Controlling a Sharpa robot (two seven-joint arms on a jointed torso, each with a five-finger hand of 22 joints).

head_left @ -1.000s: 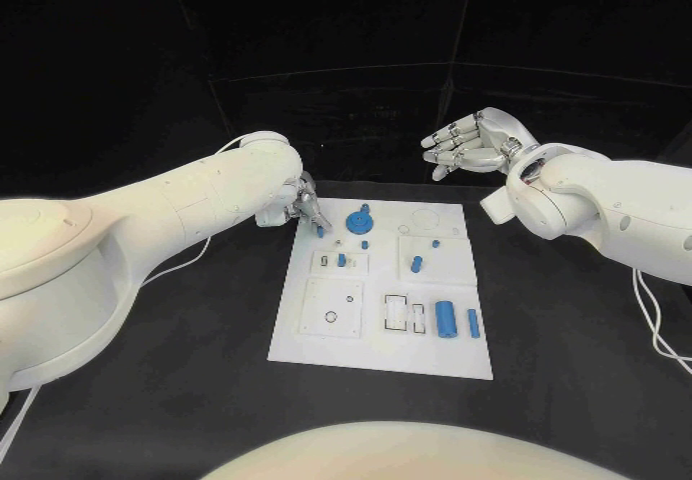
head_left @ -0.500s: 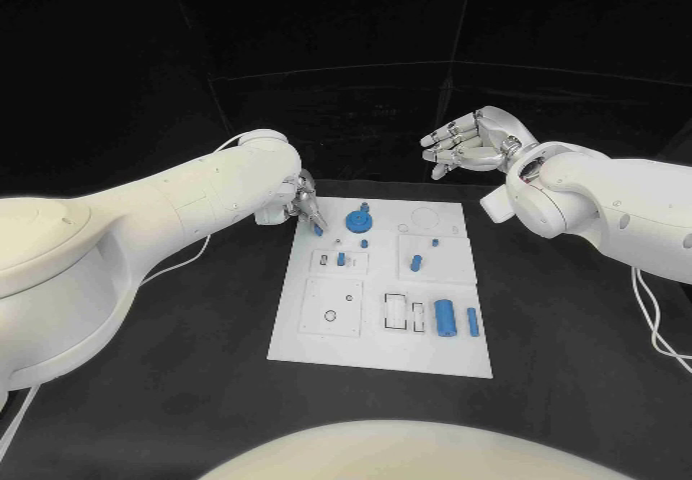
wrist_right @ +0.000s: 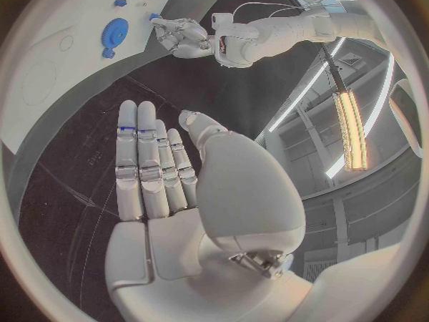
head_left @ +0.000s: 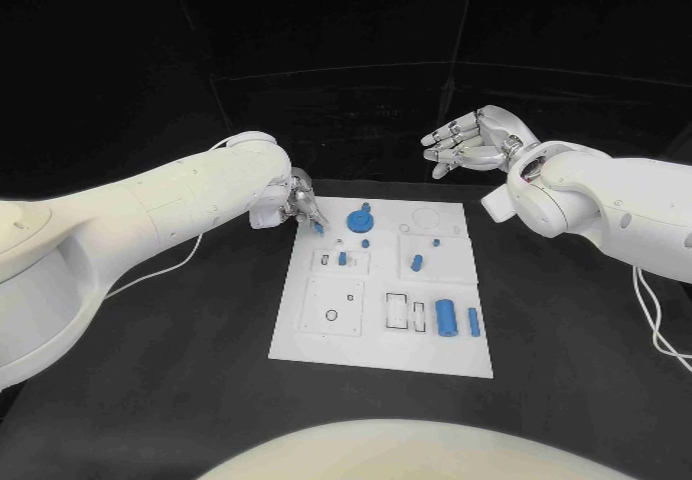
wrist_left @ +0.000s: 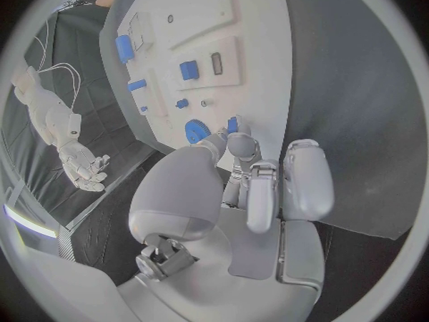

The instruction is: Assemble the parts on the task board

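Observation:
The white task board [head_left: 378, 340] lies in the middle of the table. At its far left corner my left hand [head_left: 299, 206] pinches a small blue part [head_left: 317, 228] in its fingertips, just over the board's edge. The left wrist view shows that blue part [wrist_left: 232, 125] at the fingertips [wrist_left: 239, 144], beside a round blue gear-like part [wrist_left: 195, 131]. My right hand [head_left: 470, 142] hovers behind the board's far right corner, fingers close together and slightly curled, holding nothing. The right hand [wrist_right: 159, 179] shows only partly open in its own wrist view.
On the board lie the gear-like part [head_left: 361, 217], small blue pieces [head_left: 415, 264] near the middle, a blue cylinder [head_left: 447, 318] and a slim blue bar [head_left: 472, 320] by the right edge. White cables [head_left: 656, 320] trail at the table's right.
My left arm has swung slightly outward at the elbow, while its hand with the blue part stays almost where it was. The right hand has not moved.

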